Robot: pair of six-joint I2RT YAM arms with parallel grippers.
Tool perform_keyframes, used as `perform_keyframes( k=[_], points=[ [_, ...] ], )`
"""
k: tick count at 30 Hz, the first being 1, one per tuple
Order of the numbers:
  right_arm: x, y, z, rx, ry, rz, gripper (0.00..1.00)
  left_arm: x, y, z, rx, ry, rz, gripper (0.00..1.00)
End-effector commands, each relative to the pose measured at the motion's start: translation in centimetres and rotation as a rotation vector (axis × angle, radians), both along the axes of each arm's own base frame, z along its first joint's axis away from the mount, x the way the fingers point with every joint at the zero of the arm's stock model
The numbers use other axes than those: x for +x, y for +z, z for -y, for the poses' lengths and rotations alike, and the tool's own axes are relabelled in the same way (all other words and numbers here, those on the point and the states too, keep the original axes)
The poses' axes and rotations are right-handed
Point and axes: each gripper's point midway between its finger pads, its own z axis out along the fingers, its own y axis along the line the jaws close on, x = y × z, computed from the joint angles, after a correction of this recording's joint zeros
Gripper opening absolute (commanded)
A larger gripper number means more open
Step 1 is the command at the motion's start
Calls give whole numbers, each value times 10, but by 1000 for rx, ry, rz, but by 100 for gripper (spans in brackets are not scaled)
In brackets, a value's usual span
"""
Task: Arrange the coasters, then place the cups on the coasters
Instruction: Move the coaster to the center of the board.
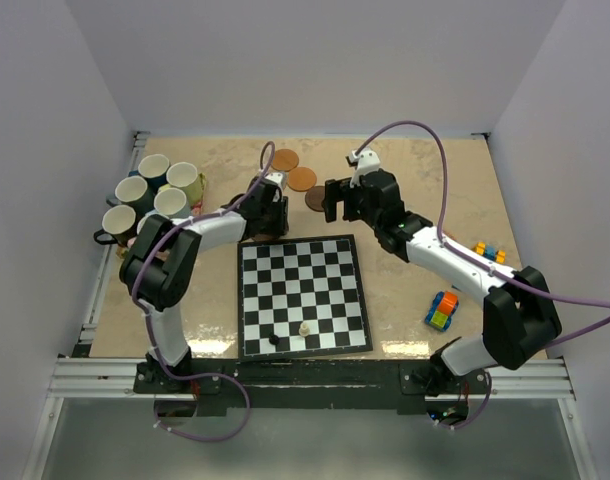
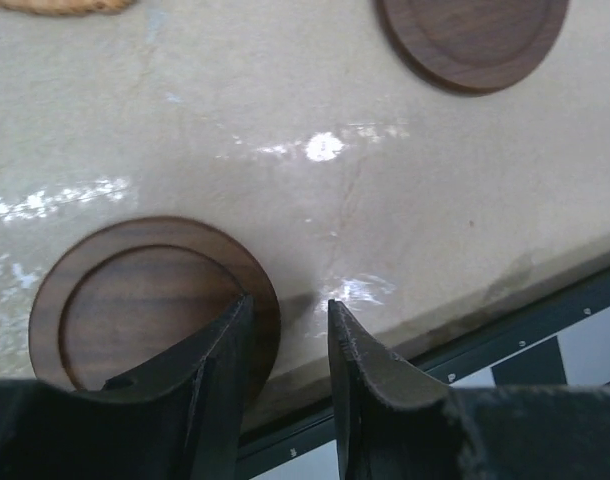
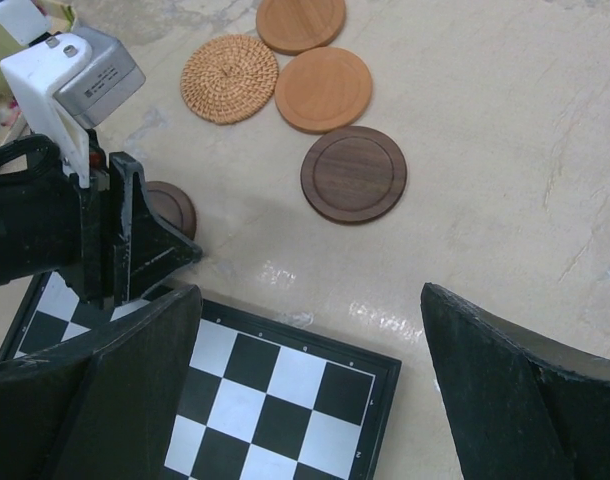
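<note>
Here the dark brown round wooden coaster (image 2: 135, 300) lies flat in the table's (image 2: 405, 190) far half, just beyond the black-and-white chessboard (image 3: 275, 400). Our left hand (image 2: 290, 310) straddles its rim, part-open and gripping nothing; our right hand (image 3: 307, 295) gapes empty. We judge the coaster light, stiff and thin, best pinched at the rim.

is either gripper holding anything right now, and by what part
Nothing is held. The left gripper straddles the rim of a dark coaster lying flat, with a gap at one finger; the right gripper is wide open.
</note>
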Motion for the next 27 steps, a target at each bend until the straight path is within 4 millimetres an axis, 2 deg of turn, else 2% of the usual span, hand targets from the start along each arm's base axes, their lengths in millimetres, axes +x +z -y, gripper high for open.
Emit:
perform_keyframes(
  k=[1,9,12,15,19,22,25,27],
  points=[
    [-1,19,4,26,-6,54,96,-28,-30,30,-42,-68,-119,40],
    [-5,22,10,22,-24,53,96,-9,-25,70,-50,-134,-59,39],
    [-7,29,14,22,-37,65,96,3,-2,79,-62,-163,22,39],
    [-9,40,19,29,-54,87,96,19,38,83,-76,-180,147,44],
    [-11,55,22,41,-59,113,98,25,89,74,-47,-194,275,51],
    [-11,57,23,42,-63,121,99,26,120,57,-18,-174,352,60],
    [-7,48,21,29,-68,107,98,20,142,25,-6,-139,373,69],
    [-2,33,20,-8,-78,74,98,21,152,-1,-14,-94,374,73]
  ],
)
